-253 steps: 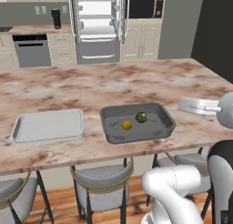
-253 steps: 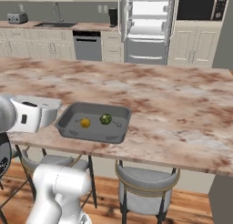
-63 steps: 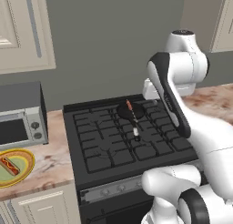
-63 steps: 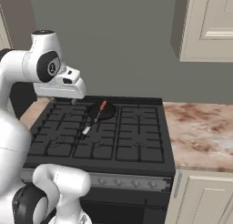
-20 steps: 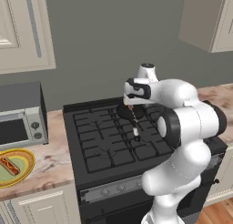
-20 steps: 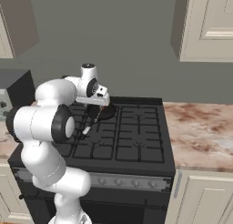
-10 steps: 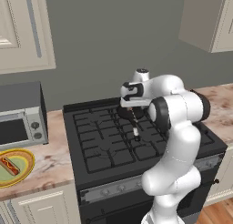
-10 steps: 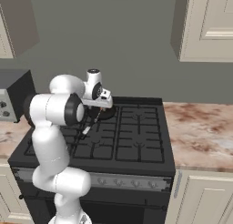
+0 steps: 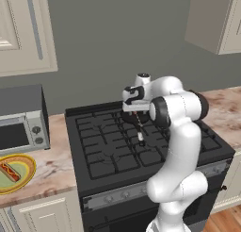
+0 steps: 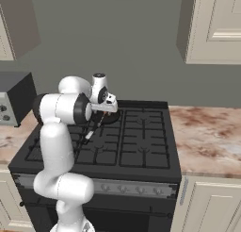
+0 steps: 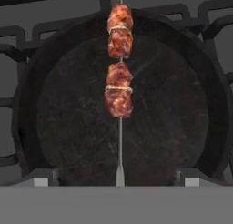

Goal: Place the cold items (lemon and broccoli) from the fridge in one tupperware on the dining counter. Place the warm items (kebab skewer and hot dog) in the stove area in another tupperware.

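Kitchen wall and cream cabinets are seen behind a black stove [image 9: 117, 155], flanked by marble desk [image 10: 207, 136]. Microwave [image 9: 19, 120] sits at left, hot dog [image 9: 10, 171] on a yellow plate [image 9: 23, 179] near it. A dark pan [image 11: 123, 123] on the far burner carries the kebab skewer [image 11: 119, 82]. Tool [image 9: 135, 114] hovers above the pan, jaws spread wide, nothing held. Step judged: skewer pickup; descent and closing on the stick are called for next.
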